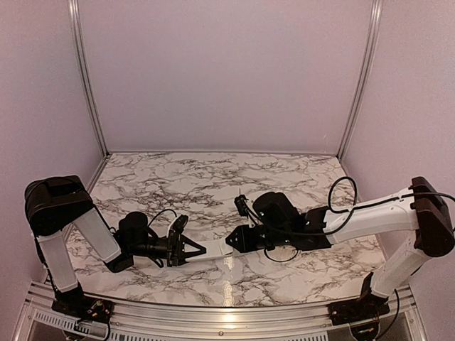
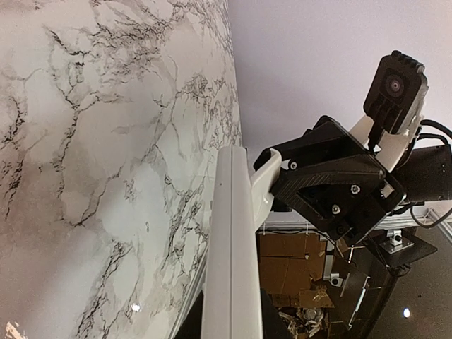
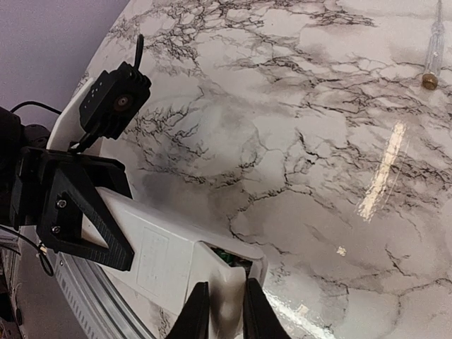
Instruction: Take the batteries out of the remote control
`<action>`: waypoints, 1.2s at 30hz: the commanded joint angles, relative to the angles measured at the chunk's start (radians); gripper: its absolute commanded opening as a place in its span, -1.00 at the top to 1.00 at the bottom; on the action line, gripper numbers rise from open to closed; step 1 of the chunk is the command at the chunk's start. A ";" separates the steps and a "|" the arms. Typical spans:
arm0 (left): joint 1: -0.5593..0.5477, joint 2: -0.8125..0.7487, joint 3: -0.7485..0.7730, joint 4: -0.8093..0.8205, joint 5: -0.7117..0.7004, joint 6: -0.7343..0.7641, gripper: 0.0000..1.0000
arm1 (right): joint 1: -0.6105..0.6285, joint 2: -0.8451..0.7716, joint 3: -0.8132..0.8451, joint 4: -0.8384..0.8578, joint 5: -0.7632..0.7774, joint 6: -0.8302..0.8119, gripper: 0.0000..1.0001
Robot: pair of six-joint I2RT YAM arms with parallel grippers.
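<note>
Here, remote control [image 1: 217,253] sat between both arms over the counter [image 1: 213,185]. Left pincer [image 1: 192,250] clamped 1 end, right pincer [image 3: 222,314] was part open at the other, beside the exposed battery bay [image 3: 229,258]. Probably light, stiff, slick plastic, so grip the narrow edges.

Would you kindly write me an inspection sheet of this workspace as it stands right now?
Surface: marble-patterned table, one glare streak, no spills seen.
Job's things: remote control held by the left gripper; its end by the right gripper is open, with green showing inside. The batteries are not seen.
Clutter: thin rod with a brass-coloured tip, lying on the table apart from the remote control.
Grippers: left gripper shut on one end of the remote control; right gripper part open at the opened end.
Cables: black cable looped above the right arm; another runs by the left wrist.
Surroundings: plain pale walls, metal frame posts, cardboard boxes beyond the table edge.
</note>
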 commanded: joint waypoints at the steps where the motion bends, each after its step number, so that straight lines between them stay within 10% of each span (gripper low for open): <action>1: -0.004 -0.027 0.008 0.335 0.003 0.012 1.00 | 0.011 0.002 0.000 0.029 -0.033 -0.007 0.68; 36: -0.005 -0.037 0.005 0.320 -0.002 0.022 1.00 | 0.011 -0.023 -0.009 -0.007 0.006 -0.005 0.85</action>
